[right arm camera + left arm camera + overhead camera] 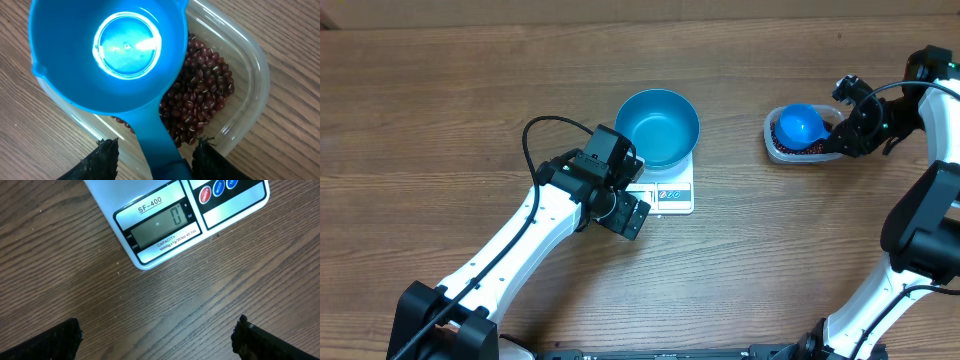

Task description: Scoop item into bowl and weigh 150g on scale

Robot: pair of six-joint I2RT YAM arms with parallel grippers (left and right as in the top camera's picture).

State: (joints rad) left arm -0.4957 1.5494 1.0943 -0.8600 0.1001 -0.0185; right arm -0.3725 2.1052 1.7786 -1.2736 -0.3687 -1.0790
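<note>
The empty blue bowl (658, 125) stands on the white scale (670, 192), whose display (165, 225) reads zero. My left gripper (630, 215) (155, 340) hovers open over bare wood just in front of the scale. The item, dark red beans (200, 95) (812, 149), lies in a clear tub (252, 85). An empty blue scoop (110, 55) (801, 124) sits over the tub. Its handle runs between the fingers of my right gripper (156, 155) (842, 128). The right finger is against the handle and a gap shows at the left finger.
The clear tub (775, 142) sits at the right of the wooden table, well apart from the scale. My left arm lies diagonally from the near left towards the scale. My right arm comes in from the right edge.
</note>
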